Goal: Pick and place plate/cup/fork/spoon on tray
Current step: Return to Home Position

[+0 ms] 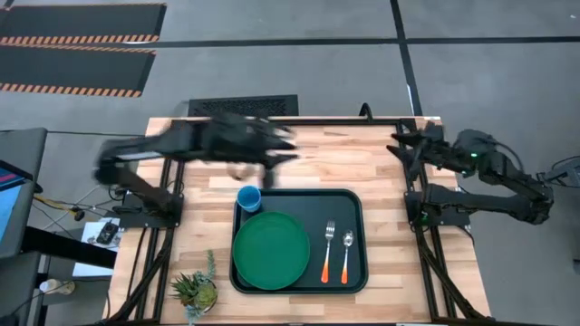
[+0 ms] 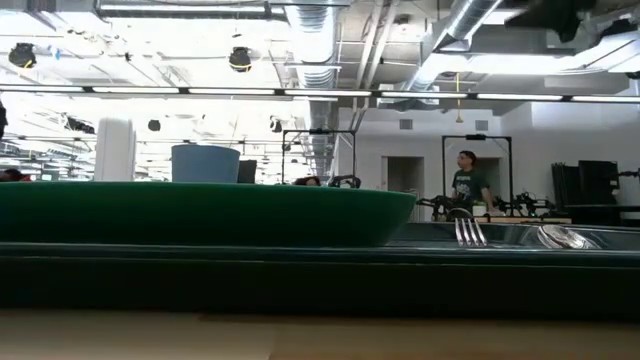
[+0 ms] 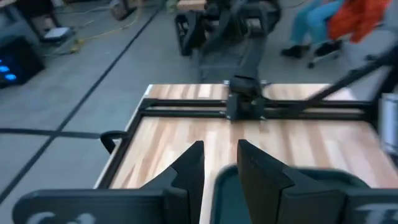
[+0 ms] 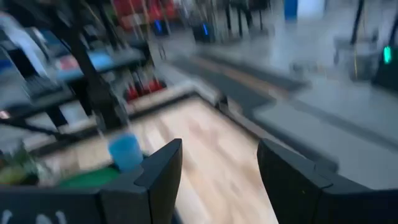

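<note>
The dark-green tray (image 1: pixel 355 206) lies on the wooden table. On it rest the green plate (image 1: pixel 270 249) flat at the left, the light-blue cup (image 1: pixel 249 197) upright at the far left corner, and the fork (image 1: pixel 328 252) and the spoon (image 1: pixel 347 254) side by side at the right, handles toward the near edge. My left gripper (image 1: pixel 285 149) is above the table just beyond the tray's far edge, blurred, with its fingers (image 3: pixel 193 165) a little apart and empty. My right gripper (image 1: pixel 399 145) is open and empty at the far right of the table.
A small potted plant (image 1: pixel 195 290) stands at the table's near left corner. Black arm mounts (image 1: pixel 426 204) stand at both sides of the table. A person (image 2: pixel 468 185) stands in the room behind. Bare wood lies between the tray and the far edge.
</note>
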`<state>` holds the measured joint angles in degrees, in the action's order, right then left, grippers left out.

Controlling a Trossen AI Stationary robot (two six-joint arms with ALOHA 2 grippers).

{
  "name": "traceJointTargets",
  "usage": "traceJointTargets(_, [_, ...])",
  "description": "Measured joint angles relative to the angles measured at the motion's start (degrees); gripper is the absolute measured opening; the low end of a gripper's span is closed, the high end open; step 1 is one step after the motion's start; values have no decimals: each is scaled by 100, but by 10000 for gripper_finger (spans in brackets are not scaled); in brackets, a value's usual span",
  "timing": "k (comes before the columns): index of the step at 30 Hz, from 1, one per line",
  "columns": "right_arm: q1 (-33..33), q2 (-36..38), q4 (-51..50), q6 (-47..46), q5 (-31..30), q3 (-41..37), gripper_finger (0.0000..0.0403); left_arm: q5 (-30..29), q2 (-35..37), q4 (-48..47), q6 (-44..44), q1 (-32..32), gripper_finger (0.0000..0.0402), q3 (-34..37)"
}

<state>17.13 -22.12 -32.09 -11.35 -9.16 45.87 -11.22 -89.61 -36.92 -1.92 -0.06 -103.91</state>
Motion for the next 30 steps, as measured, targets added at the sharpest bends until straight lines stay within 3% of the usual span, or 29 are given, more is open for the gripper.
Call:
traceJointTargets(3, [-109, 273, 358, 87, 12, 0, 233, 621, 1193, 535, -57, 368, 84, 1273])
traceJointTargets(9, [-221, 1214, 581, 84, 12, -358, 233, 760, 3810, 2751, 246, 876, 84, 4573])
traceJointTargets(15, [-226, 2204, 1291, -104, 29, -1583, 233, 748, 5996, 3531, 1092, 1019, 84, 7055])
traceJointTargets(18, [-261, 2111, 1629, -257, 28, -2132, 233, 656, 7079, 3536, 1469, 1019, 84, 7882])
traceJointTargets(23, [-307, 1762, 3498, -518, 327, -3204, 233, 705, 8843, 3185, 1764, 1015, 84, 8840])
traceJointTargets(27, [-500, 1748, 4669, -527, 327, -3958, 233, 820, 8863, 2600, 1819, 1013, 84, 9115])
traceJointTargets(30, [-624, 1729, 4976, -538, 303, -4446, 233, 818, 8574, 2843, 1703, 1011, 84, 9285])
